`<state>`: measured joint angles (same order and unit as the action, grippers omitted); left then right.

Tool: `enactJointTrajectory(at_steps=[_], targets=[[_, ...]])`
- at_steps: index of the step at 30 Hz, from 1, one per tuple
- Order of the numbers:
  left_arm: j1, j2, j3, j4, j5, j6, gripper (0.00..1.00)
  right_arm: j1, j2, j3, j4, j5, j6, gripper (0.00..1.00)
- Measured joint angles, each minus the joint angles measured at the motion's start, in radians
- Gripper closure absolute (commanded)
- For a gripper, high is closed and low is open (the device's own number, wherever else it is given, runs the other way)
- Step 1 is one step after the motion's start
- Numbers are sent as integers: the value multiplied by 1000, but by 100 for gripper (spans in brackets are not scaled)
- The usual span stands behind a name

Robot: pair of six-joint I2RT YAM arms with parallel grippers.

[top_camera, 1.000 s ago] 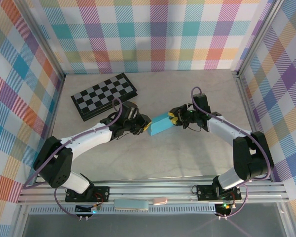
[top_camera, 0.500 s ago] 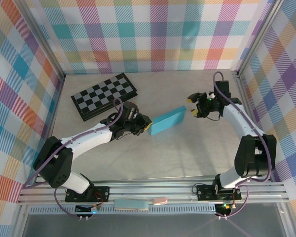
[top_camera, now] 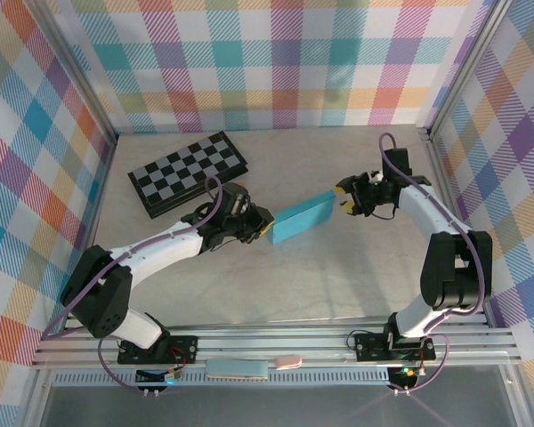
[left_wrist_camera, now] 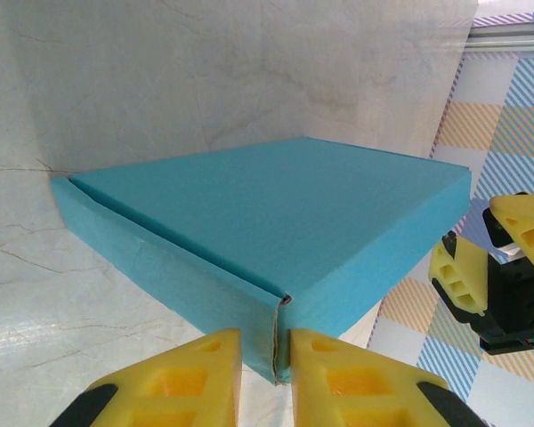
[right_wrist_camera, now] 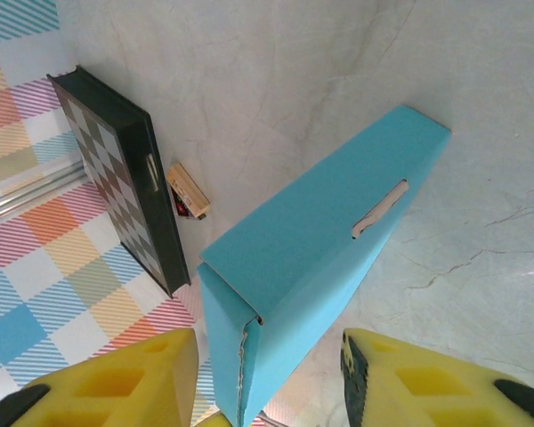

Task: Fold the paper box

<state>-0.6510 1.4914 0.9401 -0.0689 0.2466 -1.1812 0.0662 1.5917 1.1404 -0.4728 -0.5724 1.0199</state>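
The paper box [top_camera: 303, 218] is a closed flat turquoise box held tilted on edge mid-table, with a tab slot [right_wrist_camera: 380, 209] in its top face. My left gripper [top_camera: 265, 229] is shut on the box's near-left corner; in the left wrist view its yellow fingers [left_wrist_camera: 182, 378] pinch the corner seam of the box [left_wrist_camera: 276, 213]. My right gripper [top_camera: 345, 199] stands open at the box's right end. In the right wrist view the box [right_wrist_camera: 311, 258] has its corner between the spread fingers [right_wrist_camera: 116, 387], clear of both.
A black-and-grey checkerboard [top_camera: 187, 172] lies at the back left, close behind the left arm, also seen as the checkerboard [right_wrist_camera: 116, 178] past the box. Plaid walls close three sides. The metal rail [top_camera: 276, 342] runs along the near edge.
My right gripper let go of the box's right end, opened, drew back to the right, then edged toward the box again. The box stayed tilted on edge. The left gripper kept its hold.
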Motion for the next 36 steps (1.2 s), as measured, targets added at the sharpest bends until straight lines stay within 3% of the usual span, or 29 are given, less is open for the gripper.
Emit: enactJointTrajectory(at_steps=[12, 19, 24, 28, 32, 35, 36], targets=[[0, 6, 6, -3, 7, 9, 80, 13, 10, -37, 23, 0, -16, 66], [-17, 27, 75, -107, 7, 129, 80, 13, -87, -72, -61, 90, -19, 53], [-111, 32, 118, -229, -49, 257, 80, 4, -253, -111, -171, 198, -18, 44], [-180, 32, 73, -253, -108, 309, 79, -7, -356, -158, -244, 279, -24, 42], [-187, 32, -5, -245, -154, 319, 78, -7, -384, -208, -300, 341, -47, 39], [-187, 34, -22, -251, -192, 333, 69, -7, -385, -212, -339, 378, -69, 22], [-187, 29, -21, -250, -203, 341, 63, -7, -385, -207, -353, 391, -80, 1]])
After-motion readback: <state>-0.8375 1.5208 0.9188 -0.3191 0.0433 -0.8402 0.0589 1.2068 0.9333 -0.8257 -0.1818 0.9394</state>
